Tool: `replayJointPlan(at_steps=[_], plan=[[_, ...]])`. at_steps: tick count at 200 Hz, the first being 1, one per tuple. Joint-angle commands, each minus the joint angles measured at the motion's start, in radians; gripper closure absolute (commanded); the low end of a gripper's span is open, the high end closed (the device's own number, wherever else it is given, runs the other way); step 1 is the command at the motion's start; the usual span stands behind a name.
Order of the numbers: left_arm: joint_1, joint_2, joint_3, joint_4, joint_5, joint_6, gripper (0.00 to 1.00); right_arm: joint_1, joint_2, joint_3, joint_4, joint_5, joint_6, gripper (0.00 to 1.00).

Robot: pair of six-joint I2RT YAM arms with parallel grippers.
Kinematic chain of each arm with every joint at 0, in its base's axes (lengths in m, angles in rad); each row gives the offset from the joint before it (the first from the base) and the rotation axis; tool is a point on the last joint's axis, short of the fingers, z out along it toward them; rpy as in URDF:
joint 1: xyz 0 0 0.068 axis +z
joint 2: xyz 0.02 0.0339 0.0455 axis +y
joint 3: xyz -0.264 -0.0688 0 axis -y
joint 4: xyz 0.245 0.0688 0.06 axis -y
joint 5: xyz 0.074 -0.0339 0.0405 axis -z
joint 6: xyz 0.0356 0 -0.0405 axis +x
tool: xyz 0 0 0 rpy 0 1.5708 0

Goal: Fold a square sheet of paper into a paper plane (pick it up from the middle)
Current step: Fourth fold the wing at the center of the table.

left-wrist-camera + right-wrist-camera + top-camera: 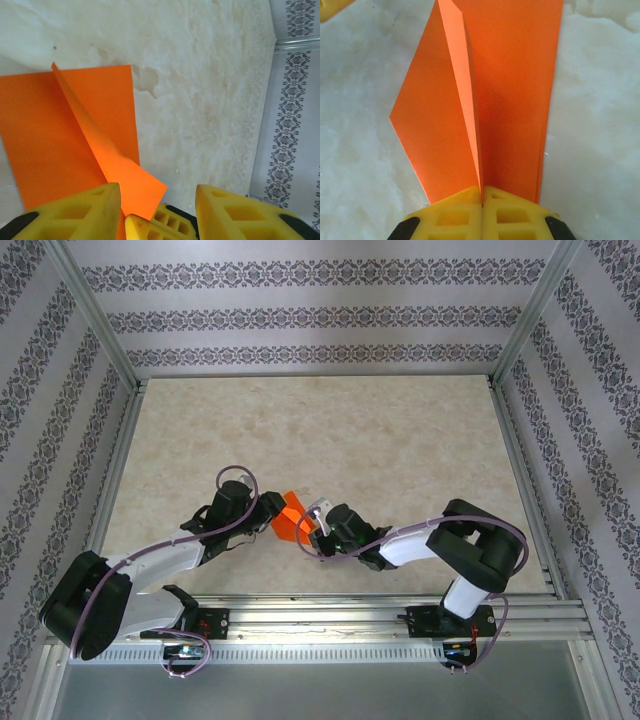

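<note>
Right gripper (482, 195) clamps the folded orange paper (510, 90); left gripper (157, 195) gapes.

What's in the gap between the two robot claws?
The folded orange paper, between the left gripper and the right gripper, which pinches it; seen in the top view.

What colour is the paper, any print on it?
The paper is plain bright orange, unmarked; the right wrist view shows it best.
</note>
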Motion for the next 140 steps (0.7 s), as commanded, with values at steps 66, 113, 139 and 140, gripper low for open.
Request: replayJointPlan(at_steps=[66,113,139,140], plan=[[-0.007,0.027,0.038,-0.008,0.009,0.047,0.73,-0.115,0.100,0.105,-0.002,-0.366,0.299,1.00],[-0.007,0.057,0.036,-0.007,0.021,0.059,0.80,-0.150,0.132,0.156,-0.058,-0.456,0.370,1.00],[-0.003,0.079,0.033,0.009,0.025,0.061,0.82,-0.167,0.156,0.173,-0.083,-0.485,0.391,1.00],[-0.003,0.080,0.032,0.011,0.025,0.060,0.82,-0.167,0.158,0.173,-0.083,-0.486,0.393,1.00]])
